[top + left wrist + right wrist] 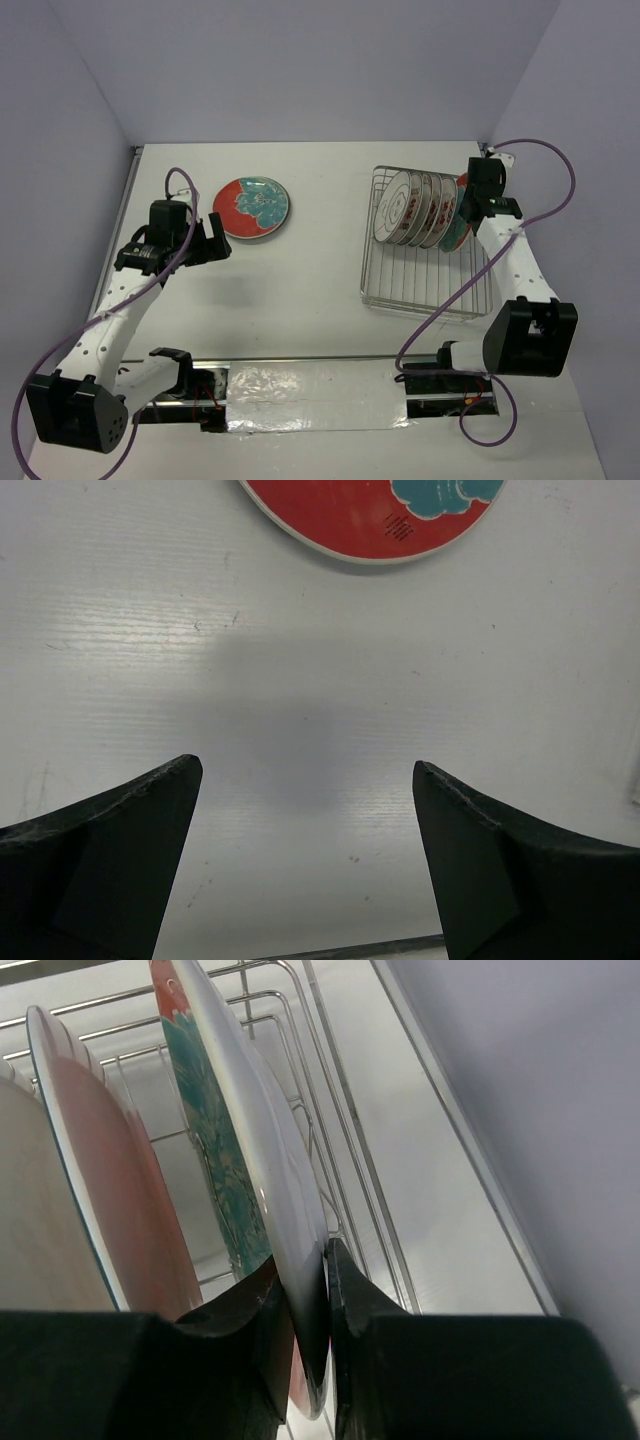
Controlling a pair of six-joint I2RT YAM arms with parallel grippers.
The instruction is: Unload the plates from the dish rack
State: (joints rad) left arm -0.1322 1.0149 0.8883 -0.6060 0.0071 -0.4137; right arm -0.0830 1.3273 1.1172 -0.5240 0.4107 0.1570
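Right gripper [303,1265] was pinched narrow on the rim of the red-and-teal plate [262,1160], one finger on each face; that plate stood on edge at the right end of the row in the dish rack [425,288]; wrist view showed its patterned face turned toward the next plate [90,1160], with a gap between them; white patterned plates [408,208] stood on edge in a row to its left, leaning slightly; rack sat on the right side of the table [320,290], near the right wall [580,120]; left gripper [305,770] was spread wide and holding nothing, over bare table on the left side; a second red plate [252,208] with a teal flower lay flat on the table just ahead of the left fingers [130,820], not touching them.
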